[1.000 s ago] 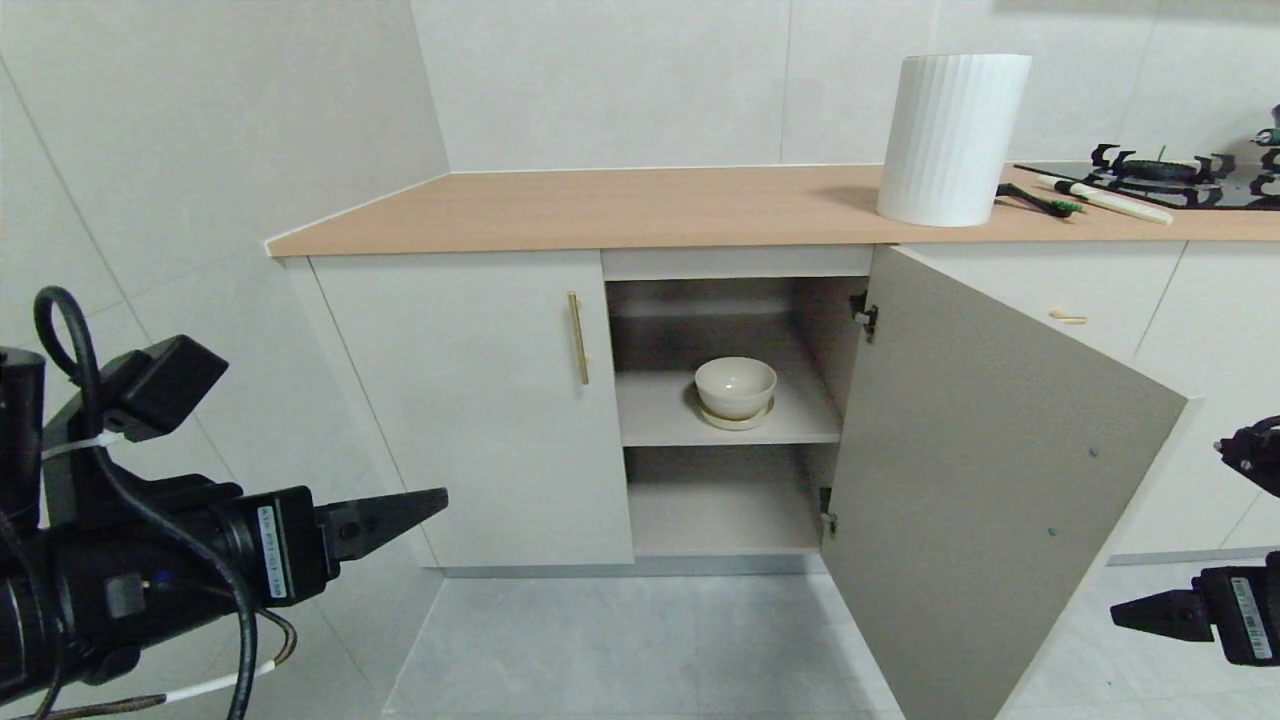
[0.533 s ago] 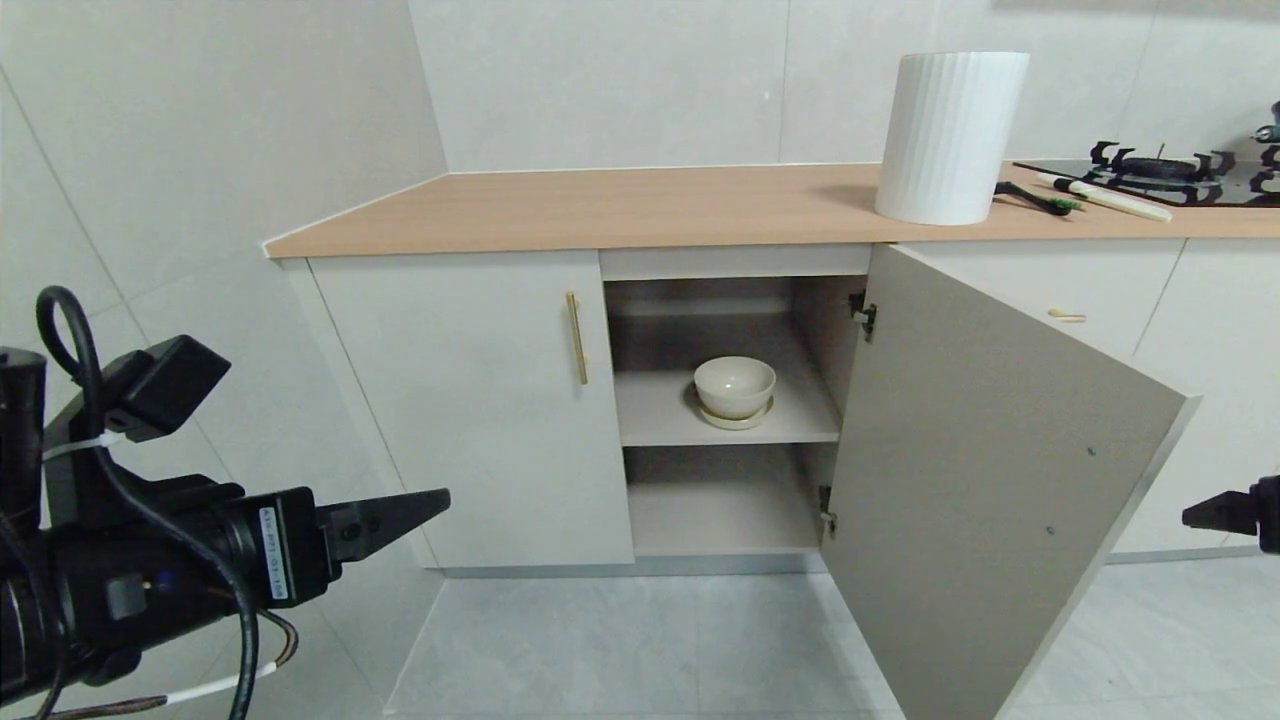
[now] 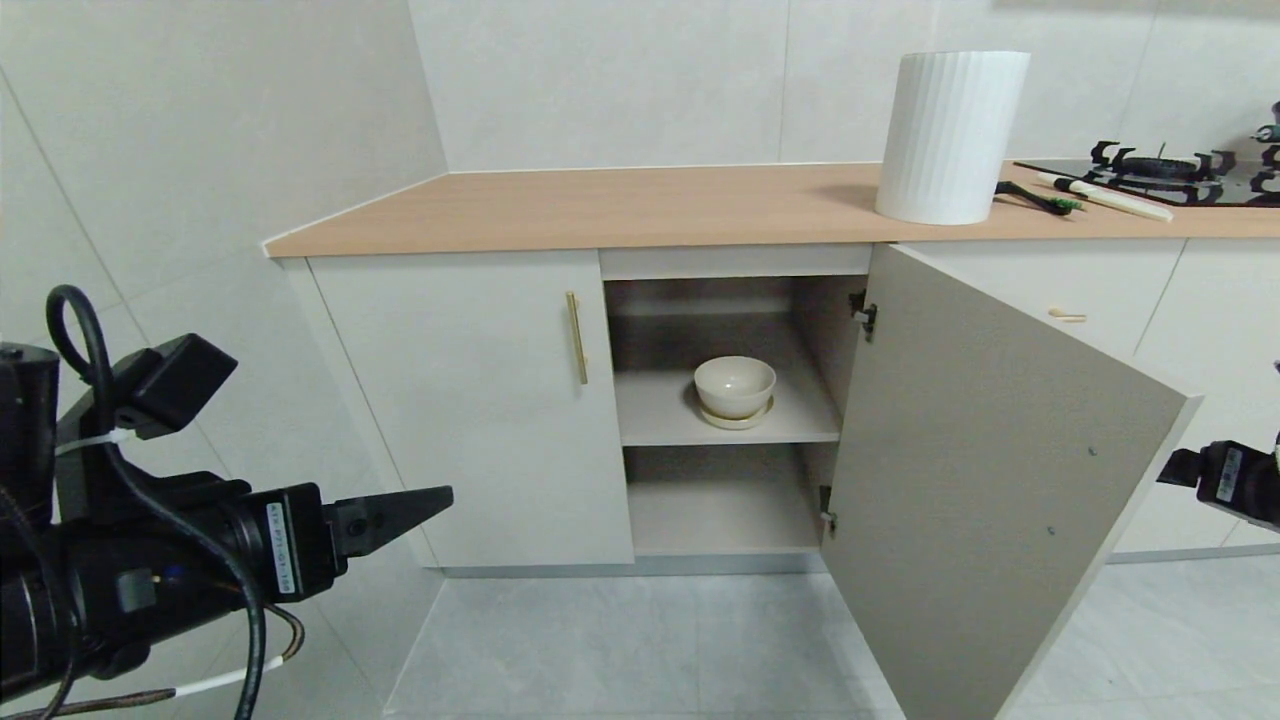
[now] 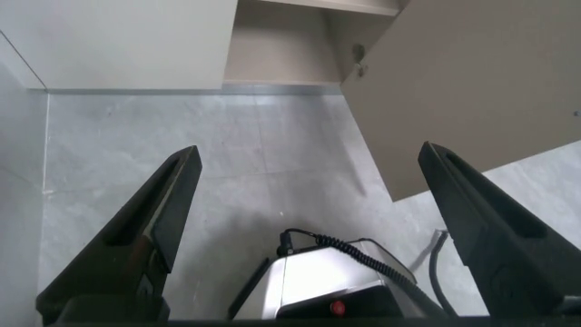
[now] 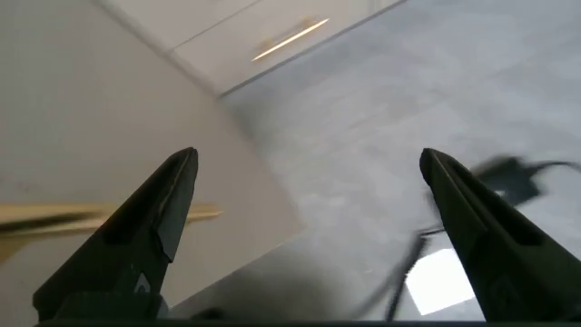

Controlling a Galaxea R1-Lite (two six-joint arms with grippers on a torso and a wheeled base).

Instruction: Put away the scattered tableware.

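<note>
The bowl is sitting inside the cupboard, in the middle of the frame. It is standing the right way up on a small plate, and both are resting on the upper shelf. The lower shelf is lying just under it.

The cupboard's right door is hanging wide open toward the lower right of the frame. The left door is staying shut, with its gold handle pointing up and down.

On the worktop, a tall white ribbed pot is standing at the upper right. Its inside is hiding from the camera. Just beside it, a long white tool is lying near the black stove at the right edge.

The left hand is hanging at the lower left of the frame, well apart from the bowl. Its fingers are spreading wide, holding nothing. The right hand is peeking in at the right edge, just beside the open door's outer edge. Its fingers are spreading wide too, holding nothing.
</note>
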